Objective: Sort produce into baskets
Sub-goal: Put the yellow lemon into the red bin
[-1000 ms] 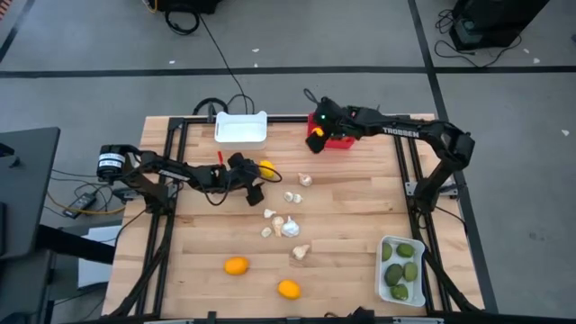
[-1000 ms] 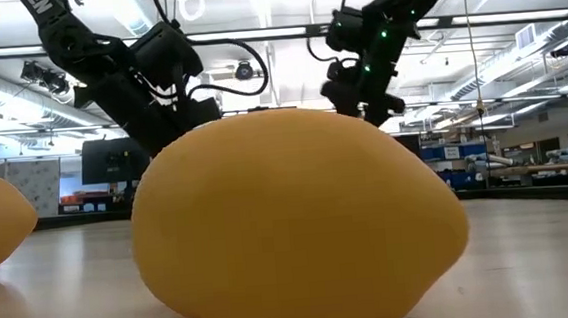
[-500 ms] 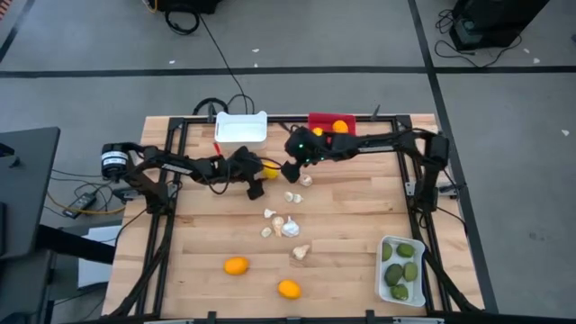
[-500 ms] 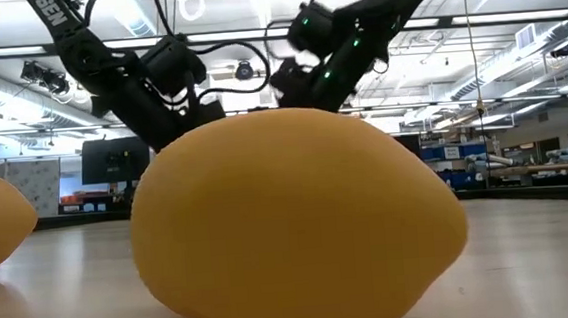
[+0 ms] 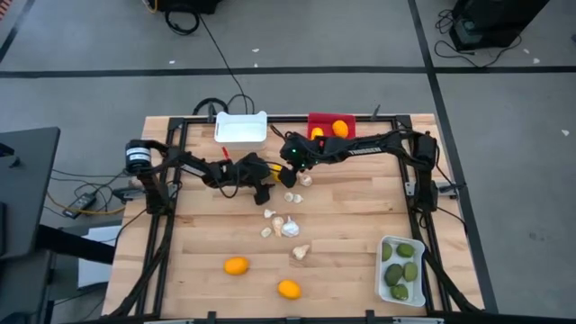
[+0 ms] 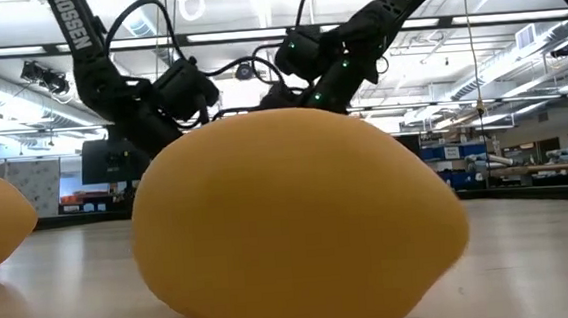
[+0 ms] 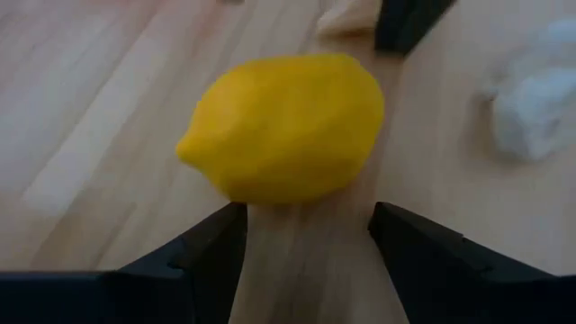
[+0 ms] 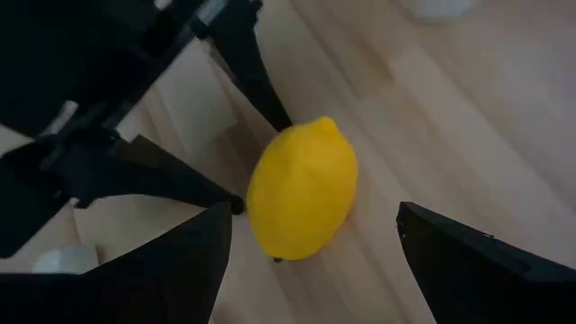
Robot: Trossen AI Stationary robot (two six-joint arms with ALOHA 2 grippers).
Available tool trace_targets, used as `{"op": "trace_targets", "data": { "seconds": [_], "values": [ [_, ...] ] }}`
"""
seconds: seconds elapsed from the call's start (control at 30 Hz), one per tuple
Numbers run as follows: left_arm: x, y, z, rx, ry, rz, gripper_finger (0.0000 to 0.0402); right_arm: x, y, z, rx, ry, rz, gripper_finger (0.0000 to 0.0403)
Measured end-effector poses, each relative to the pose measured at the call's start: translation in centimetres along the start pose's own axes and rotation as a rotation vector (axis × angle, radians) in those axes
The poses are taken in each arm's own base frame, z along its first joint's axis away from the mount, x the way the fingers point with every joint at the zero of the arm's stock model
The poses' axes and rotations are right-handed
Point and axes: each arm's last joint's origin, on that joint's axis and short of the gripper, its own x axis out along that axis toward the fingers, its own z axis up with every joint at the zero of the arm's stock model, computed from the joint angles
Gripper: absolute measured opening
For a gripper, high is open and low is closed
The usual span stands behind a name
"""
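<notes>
A yellow lemon (image 7: 283,126) lies on its side on the wooden table, left of centre toward the far side. My left gripper (image 7: 306,216) is open, and its fingertips stand just short of the lemon on either side of its near flank. My right gripper (image 8: 313,214) is open above the same lemon (image 8: 301,189), slanting down from the table's right. In the high view my left gripper (image 5: 263,180) and my right gripper (image 5: 290,167) meet and cover the lemon. Garlic bulbs (image 5: 286,221) and two orange citrus (image 5: 236,265) lie nearer.
A white basket (image 5: 241,128) and a red basket (image 5: 317,121) holding citrus stand at the far edge. A white basket (image 5: 385,270) with green fruits sits near right. My left gripper's fingers (image 8: 256,85) reach close under my right gripper. One orange citrus (image 6: 299,223) fills the low view.
My right gripper has swung from the red basket toward the table's left and down, stopping over the lemon and tipping steeper. My left gripper has moved toward the table's right and down to the lemon. The lemon has shifted a little toward the table's right.
</notes>
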Motion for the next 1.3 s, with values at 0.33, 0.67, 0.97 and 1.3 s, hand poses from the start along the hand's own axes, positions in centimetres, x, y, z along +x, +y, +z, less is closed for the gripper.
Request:
{"op": "trace_targets", "data": {
  "seconds": [0.33,0.67,0.97,1.3],
  "values": [
    [3.3,-1.6,1.9,0.032,-0.016,-0.091,0.0252,1.0,0.0,-1.8,0.026,0.145,-0.040,0.0313],
    [3.4,-1.6,2.2,0.016,-0.014,-0.074,0.0252,-1.3,0.4,-2.5,-0.020,0.212,-0.174,0.0296],
    [2.1,-1.7,1.8,0.004,-0.001,-0.073,0.0252,-6.0,3.1,-3.5,-0.361,0.326,-0.096,0.0296],
    [-2.0,-2.5,2.1,-0.009,-0.097,-0.110,0.0253,-5.9,5.2,-6.1,-0.398,0.438,-0.153,0.0296]
  ]
}}
